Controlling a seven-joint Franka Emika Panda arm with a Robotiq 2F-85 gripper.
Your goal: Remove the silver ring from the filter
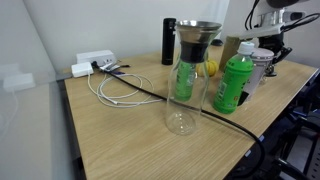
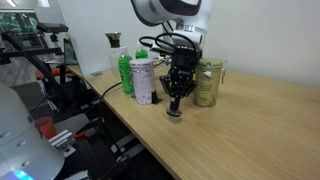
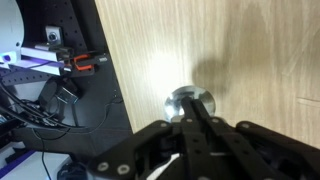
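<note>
**Ring looks off the filter already, mostly just letting go left**

In the wrist view the ring (image 3: 182, 98) is held between the jaws, a little above the surface (image 1: 120, 140). The jaws look narrow, tips down at the ring, and they pinch it.

In an exterior view the filter (image 1: 196, 38) sits in the carafe (image 1: 183, 95) just beside the bottle (image 1: 232, 85). The gripper is down on the bottle's other side, past the cup (image 2: 143, 80).

So my read: removal is basically done, and what's left is release and lifting clear. The filter's rim is plain to see.

Clutter:
- A jar (image 2: 208, 85) stands just beyond the gripper from the bottle.
- A flask (image 1: 168, 42) is behind the carafe.
- The black cable runs right past the bottle's base.

Straight up looks free. Sideways looks tight.
</note>
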